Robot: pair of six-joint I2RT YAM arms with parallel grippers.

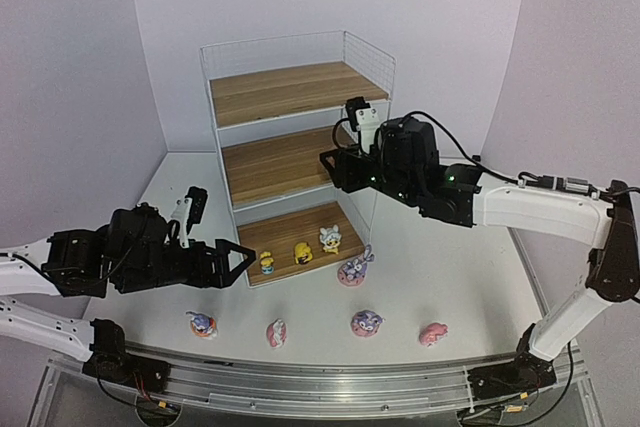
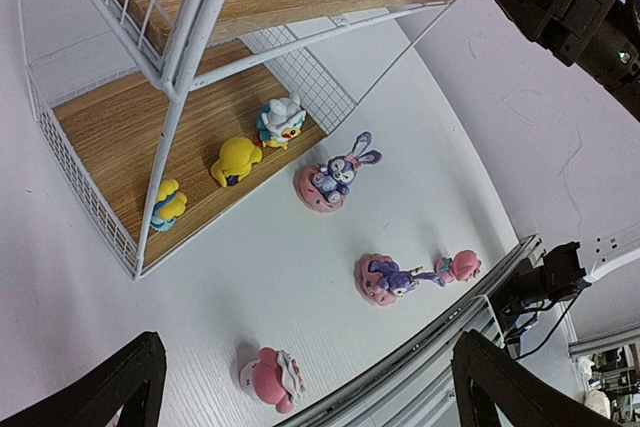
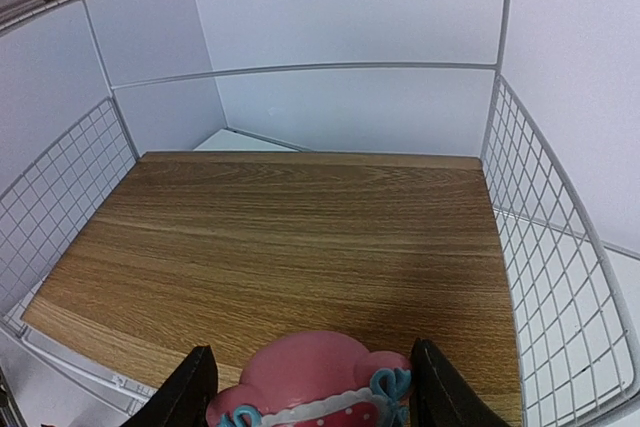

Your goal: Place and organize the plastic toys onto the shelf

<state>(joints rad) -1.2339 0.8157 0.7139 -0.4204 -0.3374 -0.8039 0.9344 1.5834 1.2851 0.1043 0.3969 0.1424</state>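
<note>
Right wrist cam is the only one that properly shows the grab. The right fingers [image 3: 190, 397] are pinching a pink hatted toy [image 3: 320, 382] from both sides, right at the front edge of the middle board [image 3: 300, 237]. There's open wood ahead of it up to the plain bar at the back and the wire grids at the sides.

Top view hides that toy behind the arm but gives the whole layout. The shelf [image 1: 295, 90] sits mid-table, with three little toys [image 1: 303, 253] lined along the front lip of the bottom board. One bunny [image 1: 355, 269] is on the table [image 1: 470, 277] just off the shelf's front right corner, and four more toys [image 1: 366, 323] sit in a row near the table's near edge.

Left fingers [image 2: 120, 387] are spread wide, holding nothing, hovering by the shelf's front left corner post. Left wrist cam catches only three of that row.
</note>
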